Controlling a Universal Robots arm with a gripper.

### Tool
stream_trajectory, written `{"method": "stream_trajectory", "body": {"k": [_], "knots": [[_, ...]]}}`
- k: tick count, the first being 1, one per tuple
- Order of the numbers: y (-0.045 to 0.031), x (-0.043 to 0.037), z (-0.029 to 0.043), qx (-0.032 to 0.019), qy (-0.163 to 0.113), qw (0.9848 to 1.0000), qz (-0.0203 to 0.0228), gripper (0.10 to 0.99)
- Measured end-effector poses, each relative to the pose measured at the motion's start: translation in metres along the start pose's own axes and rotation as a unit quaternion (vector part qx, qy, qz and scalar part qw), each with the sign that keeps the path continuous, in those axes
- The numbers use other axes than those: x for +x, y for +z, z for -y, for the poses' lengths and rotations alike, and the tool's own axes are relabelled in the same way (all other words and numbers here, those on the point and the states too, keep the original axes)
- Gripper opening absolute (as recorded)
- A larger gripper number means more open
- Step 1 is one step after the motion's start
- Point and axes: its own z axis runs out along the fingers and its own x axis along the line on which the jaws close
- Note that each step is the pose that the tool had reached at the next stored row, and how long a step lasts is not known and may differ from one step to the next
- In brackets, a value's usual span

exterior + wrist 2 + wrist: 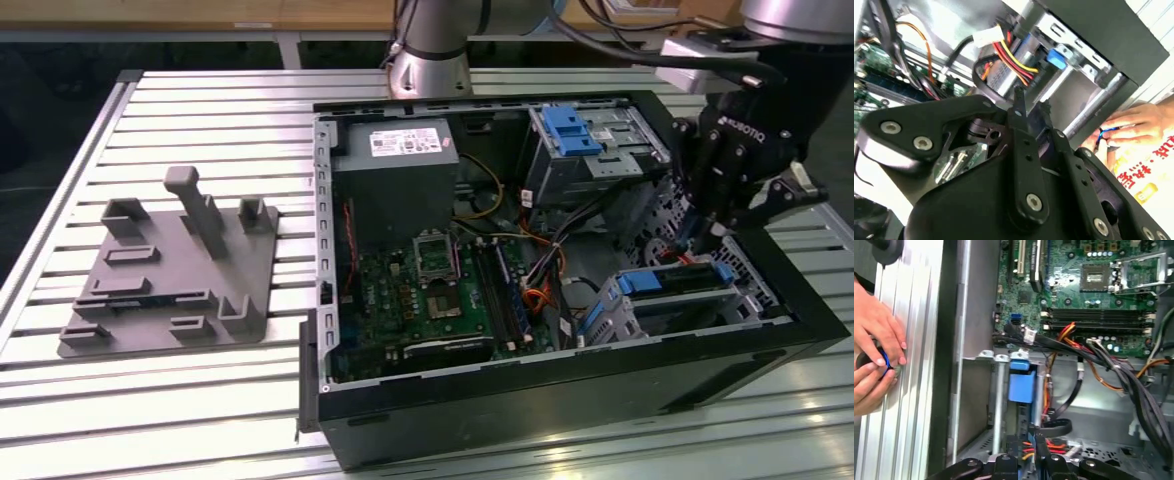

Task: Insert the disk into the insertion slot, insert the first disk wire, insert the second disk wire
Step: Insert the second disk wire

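**Claw lowered to the drive bay at the case's front corner**

A slatted metal surface (200, 400) is seen carrying an open black computer case (561, 400), with a grey fixture plate (160, 290) laid close beside it, at nine o'clock of the case in the exterior view. Inside the case a green motherboard (414, 290) is shown, and a taller metal cage with a blue latch (577, 135) is set at one o'clock of it. The black arm head (747, 150) is held over the case's edge at three o'clock in the exterior view.

The insertion slot (667, 310) is found in the case corner at four o'clock in the exterior view, and the disk (661, 283) is seated in it, its blue carrier visible (1021, 385). The claw (1031, 102) is brought just beside the disk's end, where red, yellow and black wires (1009, 57) run to a white connector (989, 36). Its fingers (1019, 100) are seen close together; whether anything is gripped cannot be told.

A person's hands (876, 357) are rested on the surface outside the case wall, with a small blue-ringed item pinched between the fingers.
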Motion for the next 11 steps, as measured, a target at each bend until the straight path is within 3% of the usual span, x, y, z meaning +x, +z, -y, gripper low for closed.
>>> {"method": "stream_trajectory", "body": {"k": [4,11], "knots": [[-0.0024,-0.0102,0.001,0.0011,0.0,1.0,-0.0018,0.275],[-0.0021,-0.0115,0.0001,-0.0001,0.001,1.0,-0.0064,0.275]]}}
